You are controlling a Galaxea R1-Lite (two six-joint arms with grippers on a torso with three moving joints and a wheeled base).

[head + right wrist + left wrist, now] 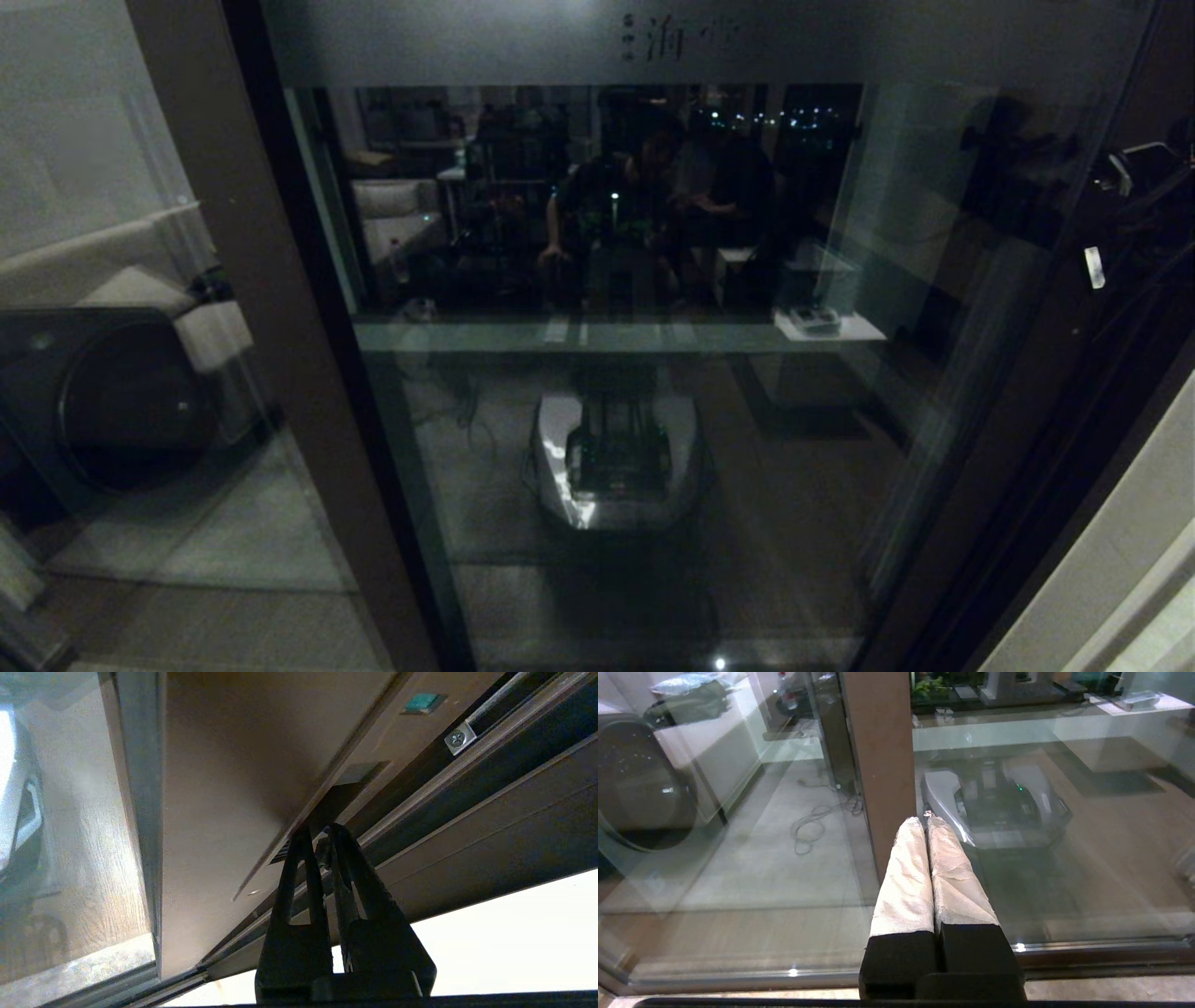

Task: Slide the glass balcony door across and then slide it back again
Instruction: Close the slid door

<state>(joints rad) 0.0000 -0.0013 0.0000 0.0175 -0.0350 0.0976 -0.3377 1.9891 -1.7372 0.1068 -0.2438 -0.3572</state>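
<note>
Right gripper [322, 833] fingers nearly together against the glass balcony door [653, 392] stile edge; contact point hidden. Left gripper [924, 821] closed, parked. Head view dim.

Head view dim, murky; room reflections glare across glass balcony door [616, 373]; wrist views brighter, sharper.

Chinese characters on glass balcony door [653, 280] frosted strip, illegible
</note>
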